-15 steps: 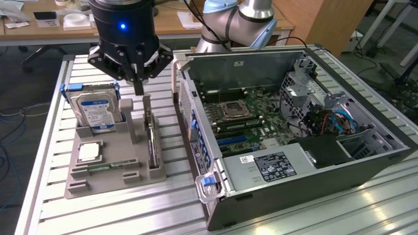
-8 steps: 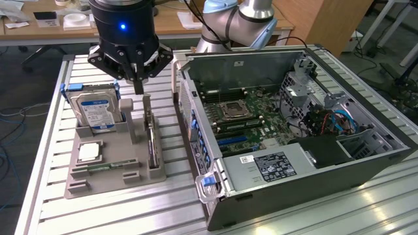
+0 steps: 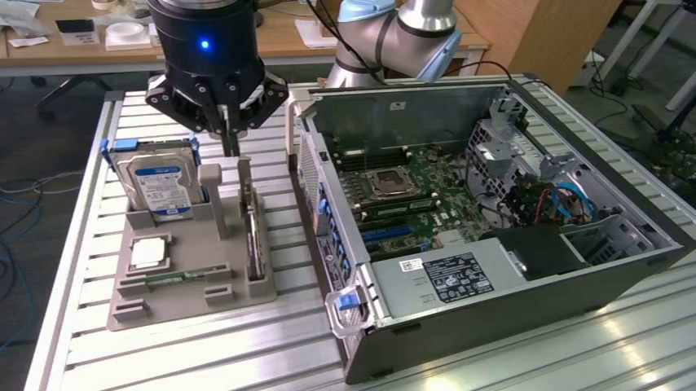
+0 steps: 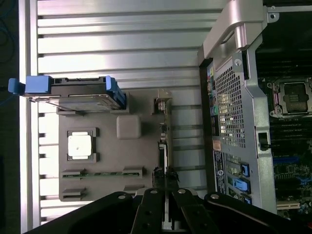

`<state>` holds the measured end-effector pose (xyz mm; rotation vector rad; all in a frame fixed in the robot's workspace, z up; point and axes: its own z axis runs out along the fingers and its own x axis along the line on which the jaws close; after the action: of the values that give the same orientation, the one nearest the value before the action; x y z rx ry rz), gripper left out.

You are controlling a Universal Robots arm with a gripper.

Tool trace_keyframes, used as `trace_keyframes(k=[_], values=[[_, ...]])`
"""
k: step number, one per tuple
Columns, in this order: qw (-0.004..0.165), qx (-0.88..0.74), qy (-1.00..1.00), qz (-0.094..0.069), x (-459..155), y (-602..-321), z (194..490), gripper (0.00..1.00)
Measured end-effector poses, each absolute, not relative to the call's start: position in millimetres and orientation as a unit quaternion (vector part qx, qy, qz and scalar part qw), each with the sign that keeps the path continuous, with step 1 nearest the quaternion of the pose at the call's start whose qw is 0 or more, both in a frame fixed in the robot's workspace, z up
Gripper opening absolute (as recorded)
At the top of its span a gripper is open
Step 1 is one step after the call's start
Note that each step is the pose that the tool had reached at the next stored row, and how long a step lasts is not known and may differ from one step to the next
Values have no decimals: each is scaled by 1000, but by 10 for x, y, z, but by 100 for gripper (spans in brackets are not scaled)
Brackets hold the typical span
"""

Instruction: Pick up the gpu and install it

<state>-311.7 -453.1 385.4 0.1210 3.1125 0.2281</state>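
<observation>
Exterior view, hand (image 3: 231,149) just above upright gpu (image 3: 253,236)

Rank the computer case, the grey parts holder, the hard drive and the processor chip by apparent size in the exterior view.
1. computer case, largest
2. grey parts holder
3. hard drive
4. processor chip, smallest

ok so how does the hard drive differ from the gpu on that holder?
The hard drive shows its broad blue-white label in the exterior view; the gpu shows as a thin edge.
The hard drive sits in a blue carrier; the gpu is bare.
The hard drive is clearly thicker than the gpu.
Both stand upright in the grey holder.
</observation>
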Motion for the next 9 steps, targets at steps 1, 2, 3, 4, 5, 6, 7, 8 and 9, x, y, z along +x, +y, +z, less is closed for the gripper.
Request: trace_keyframes(k=[1,2,3,4,5,6,7,8,9], values=[[9,39,997,73,-3117,-4531,3854,17],[9,39,997,73,-3117,-4531,3854,17],[9,39,997,73,-3117,-4531,3854,24],[9,39,997,73,-3117,-4531,3854,29],[9,39,997,73,-3117,-4531,3854,35],[9,39,997,73,-3117,-4531,3854,35],[9,39,997,73,-3117,-4531,3854,41],[9,39,997,73,-3117,-4531,3854,41],[9,39,997,73,-3117,-4531,3854,47]])
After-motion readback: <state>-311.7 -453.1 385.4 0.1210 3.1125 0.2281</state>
